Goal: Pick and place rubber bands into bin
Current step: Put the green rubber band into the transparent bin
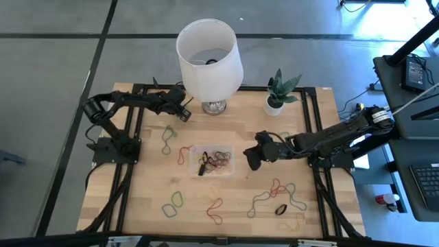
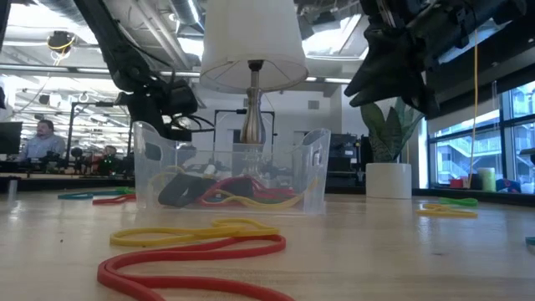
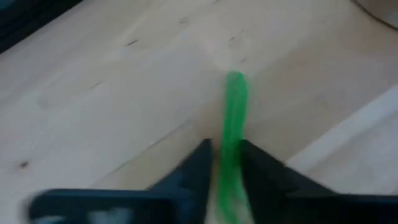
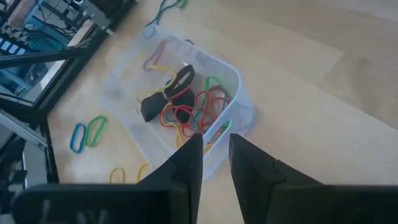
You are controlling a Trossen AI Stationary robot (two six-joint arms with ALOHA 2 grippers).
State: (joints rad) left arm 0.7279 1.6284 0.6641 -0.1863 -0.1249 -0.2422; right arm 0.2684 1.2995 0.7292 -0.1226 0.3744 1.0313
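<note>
Rubber bands (image 1: 218, 160): a tangle already in the bin (image 1: 229, 149), many left on the desk (image 1: 137, 192).
Left gripper (image 3: 222, 163), lamp-side of bin, jaws closing on a green band (image 3: 235, 102); right gripper (image 4: 215, 163) beside bin, jaws slightly apart, empty. You're partway.

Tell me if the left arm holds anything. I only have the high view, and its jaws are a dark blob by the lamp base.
Observer: Not yet. In the left wrist view the left gripper has its jaws closing on a green rubber band, which stretches ahead over bare wood.
Operator: Right arm empty?
Observer: Empty. The right wrist view shows the right gripper with a narrow gap and nothing in it, above the rim of the bin.
Operator: Bin nearly full?
Observer: No. In the low view the pile of bands lies well below the bin's walls.
</note>
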